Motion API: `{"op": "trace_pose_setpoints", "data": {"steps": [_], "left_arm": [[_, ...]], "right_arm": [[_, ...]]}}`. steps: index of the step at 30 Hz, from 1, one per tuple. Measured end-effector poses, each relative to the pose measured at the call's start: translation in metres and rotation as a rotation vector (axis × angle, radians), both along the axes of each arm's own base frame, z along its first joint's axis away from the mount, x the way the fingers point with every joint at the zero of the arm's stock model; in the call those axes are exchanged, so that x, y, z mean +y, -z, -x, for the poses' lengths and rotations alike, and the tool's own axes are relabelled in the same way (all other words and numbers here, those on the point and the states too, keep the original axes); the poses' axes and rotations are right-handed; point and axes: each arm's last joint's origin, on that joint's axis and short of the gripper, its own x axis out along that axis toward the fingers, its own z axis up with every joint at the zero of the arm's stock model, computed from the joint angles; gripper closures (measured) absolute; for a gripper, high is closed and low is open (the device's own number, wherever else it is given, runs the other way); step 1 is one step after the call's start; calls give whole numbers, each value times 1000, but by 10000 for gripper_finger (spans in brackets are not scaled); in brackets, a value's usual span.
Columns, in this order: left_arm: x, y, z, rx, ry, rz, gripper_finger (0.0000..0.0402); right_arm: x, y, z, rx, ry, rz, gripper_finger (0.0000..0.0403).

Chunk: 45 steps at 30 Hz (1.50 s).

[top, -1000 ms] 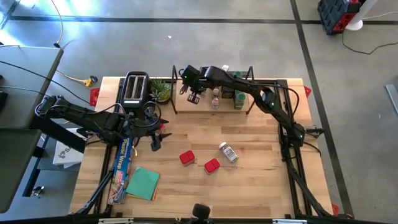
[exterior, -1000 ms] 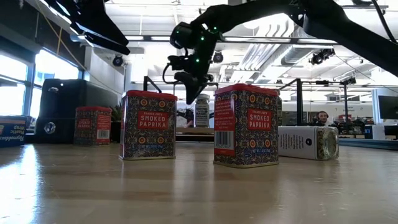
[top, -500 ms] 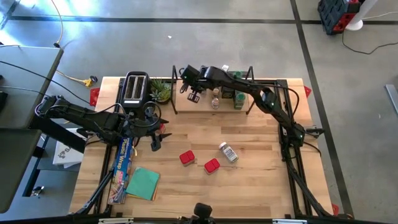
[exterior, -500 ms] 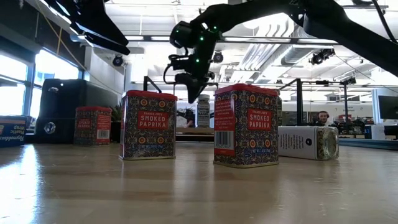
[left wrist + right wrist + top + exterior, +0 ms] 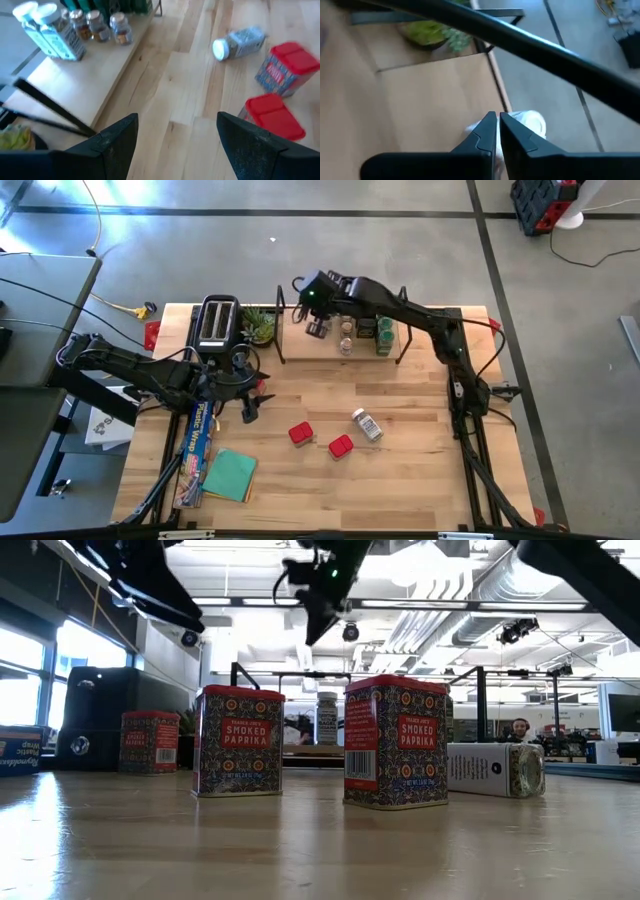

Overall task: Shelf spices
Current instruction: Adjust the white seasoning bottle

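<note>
Hovering over the shelf's [image 5: 300,346] left end at the table's far edge, the right gripper [image 5: 316,328] had fingers pinched shut, empty; it risked toppling shelved jars [image 5: 346,343]. Left gripper [image 5: 248,408] gaped wide near the left edge.

Two red tins [image 5: 300,433] with ornate blue-patterned sides, a teal cloth [image 5: 231,474], a black toaster [image 5: 216,322], pale wood table [image 5: 400,470].

right end effector [image 5: 316,328] higher above shelf [image 5: 300,350]
</note>
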Motion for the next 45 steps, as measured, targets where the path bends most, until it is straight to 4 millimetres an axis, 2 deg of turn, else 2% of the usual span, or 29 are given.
{"op": "trace_pose_setpoints", "data": {"steps": [4, 9, 13, 16, 20, 23, 28, 31, 35, 37, 41, 43, 45], "left_arm": [[-2, 3, 4, 35, -16, -13, 135], [-7, 5, 7, 47, -35, -59, 135], [-11, 5, 10, 48, -40, -80, 135], [-13, 5, 11, 41, -51, -103, 135], [-15, 4, 11, 23, -58, -110, 135], [-15, 2, 9, -2, -61, -110, 135], [-6, -14, -14, -172, 1, -106, 147], [12, -23, -34, -253, 72, -91, 180], [51, -26, -63, -193, 5, -112, 253], [74, -23, -78, -141, -12, -94, 296], [118, -14, -106, -53, -45, -42, 378], [139, -5, -117, -16, -85, -30, 395], [157, 3, -125, 13, -127, -21, 390]], "right_arm": [[14, -4, 10, 100, -19, 2, 400], [15, 5, 23, 225, 52, -28, 402], [21, 7, 38, 297, 118, 7, 402], [30, 2, 58, 287, 146, 13, 402], [49, 13, 92, 204, 194, 8, 403], [71, 26, 120, 70, 230, -13, 403], [111, 65, 150, -209, 261, -75, 403], [131, 93, 154, -471, 278, -70, 403], [148, 128, 154, -691, 205, -82, 403], [152, 135, 155, -765, 195, -101, 403], [157, 141, 156, -774, 180, -114, 403], [159, 141, 156, -784, 176, -119, 403], [161, 141, 156, -784, 170, -123, 403]]}}
